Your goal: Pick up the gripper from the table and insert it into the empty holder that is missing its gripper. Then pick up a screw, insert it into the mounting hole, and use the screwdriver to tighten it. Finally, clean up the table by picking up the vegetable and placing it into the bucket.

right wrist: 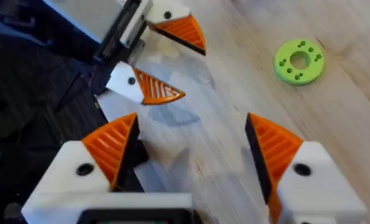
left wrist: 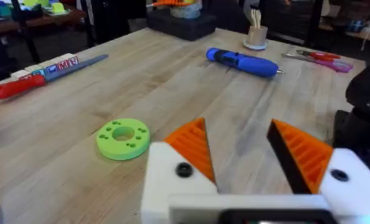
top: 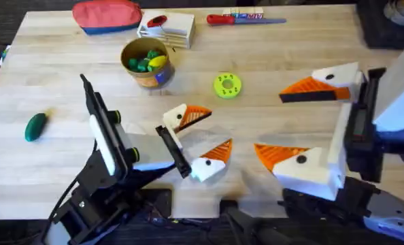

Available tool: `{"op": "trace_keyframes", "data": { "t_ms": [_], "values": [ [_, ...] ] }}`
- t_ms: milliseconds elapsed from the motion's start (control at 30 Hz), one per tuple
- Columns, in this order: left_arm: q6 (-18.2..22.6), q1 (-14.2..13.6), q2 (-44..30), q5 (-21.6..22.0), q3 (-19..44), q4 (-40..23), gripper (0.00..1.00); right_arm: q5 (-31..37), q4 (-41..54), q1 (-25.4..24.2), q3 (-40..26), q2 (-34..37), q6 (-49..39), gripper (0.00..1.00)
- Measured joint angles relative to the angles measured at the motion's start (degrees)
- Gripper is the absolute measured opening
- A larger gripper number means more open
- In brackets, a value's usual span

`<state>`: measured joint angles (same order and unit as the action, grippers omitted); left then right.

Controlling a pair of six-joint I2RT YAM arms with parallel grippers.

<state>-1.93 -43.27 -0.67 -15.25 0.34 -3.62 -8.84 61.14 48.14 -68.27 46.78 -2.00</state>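
Pale plank tabletop [top: 290,54] under even light. Beyond its far edge, dark floor [left wrist: 54,43], a cluttered side bench [left wrist: 23,18] and black furniture legs [left wrist: 297,18].

Setting: robotics lab or workshop bench. Evidence, from where I work: my table [top: 270,51], pale butcher-block planks; red-handled file [top: 222,20] at the far edge; blue driver [left wrist: 242,62] lying beyond a green disc [left wrist: 123,137]; scissors [left wrist: 319,58] and a cup of sticks [left wrist: 256,31] farther back; cluttered shelves and dark stands behind; printed white-and-orange parts on my own arms.
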Motion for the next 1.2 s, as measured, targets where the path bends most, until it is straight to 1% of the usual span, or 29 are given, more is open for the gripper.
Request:
{"op": "trace_keyframes", "data": {
  "t_ms": [67, 133, 233, 300, 400, 433, 500, 733, 867, 1000, 1200],
  "values": [
    [-0.01, 0.0, -0.01, 0.0, 0.0, 0.0, 0.722, 0.02, 0.99, 0.0, 0.0, 0.0, -0.17, 0.991],
    [0.05, 0.0, 0.0, -0.02, 0.0, 0.02, 0.58, 0.0, 1.59, 0.0, 0.0, 0.04, -0.2, 0.991],
    [0.04, 0.0, 0.0, 0.0, 0.0, 0.0, 0.442, 0.02, 1.92, 0.0, 0.0, 0.04, -0.22, 0.991],
    [-0.01, 0.0, 0.0, 0.0, 0.0, 0.0, 0.33, 0.02, 1.91, 0.0, 0.0, 0.04, -0.24, 0.992],
    [0.11, 0.0, 0.0, -0.02, 0.0, 0.01, 0.068, 0.02, 1.9, 0.0, 0.0, 0.04, -0.26, 0.992],
    [0.15, 0.0, 0.0, 0.0, 0.0, 0.02, 0.025, 0.02, 1.9, 0.0, 0.0, 0.04, -0.31, 0.992],
    [0.22, 0.0, -0.02, -0.02, 0.0, 0.01, 0.007, 0.02, 1.9, 0.0, 0.0, 0.04, -0.44, 0.991],
    [0.22, 0.0, -0.02, -0.02, 0.0, 0.02, 0.006, 0.72, 2.33, -0.33, 0.0, 0.09, 0.12, 0.991],
    [0.22, 0.0, 0.0, -0.02, 0.0, 0.02, 0.006, 3.64, 2.49, -2.91, 0.42, 0.73, 1.38, 0.991],
    [0.22, 0.0, -0.02, -0.02, 0.0, 0.02, 0.006, 5.41, 1.73, -8.87, 2.51, 3.89, 1.98, 0.991],
    [0.22, 0.0, 0.0, -0.02, 0.0, 0.02, 0.006, 6.45, 0.78, -22.55, 3.77, 14.32, 2.03, 0.991]
  ]
}}
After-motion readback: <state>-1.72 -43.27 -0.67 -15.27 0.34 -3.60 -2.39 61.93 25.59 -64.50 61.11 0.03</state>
